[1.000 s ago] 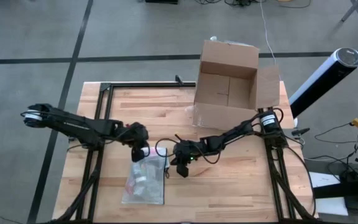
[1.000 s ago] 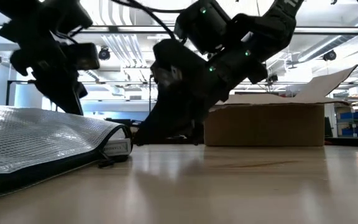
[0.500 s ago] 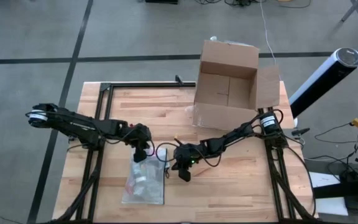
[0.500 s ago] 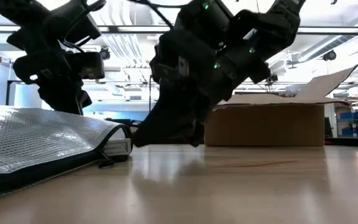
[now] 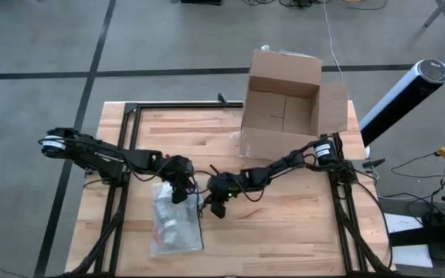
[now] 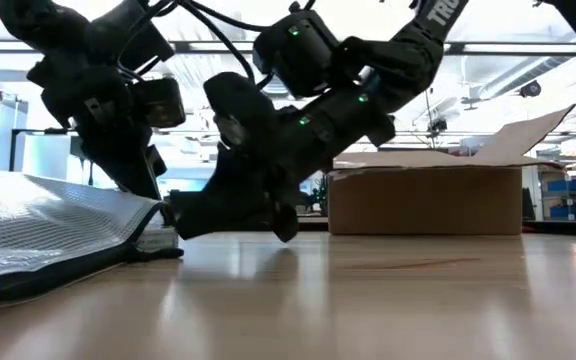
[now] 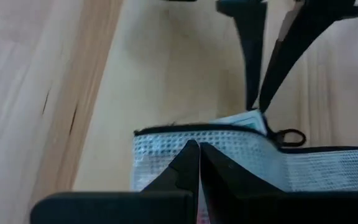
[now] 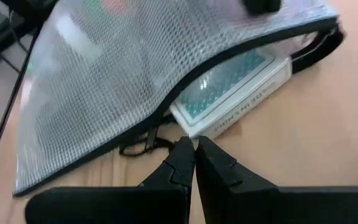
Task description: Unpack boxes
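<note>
Two grippers meet at the mesh zip pouch [image 5: 178, 224] mid-tabletop [image 5: 284, 224]. I see left gripper [image 5: 181, 190] closed on the pouch's top edge; right gripper [image 5: 216, 207], fingers together, sits at its open mouth beside a card pack [image 8: 232, 93]. Cardboard box [image 5: 283, 104] stands open at the far edge, well apart.

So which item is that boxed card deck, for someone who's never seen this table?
Start at the open cardboard box at the table's far edge, then come forward to the mesh zip pouch. The teal-patterned card deck pokes out of its open mouth.
</note>
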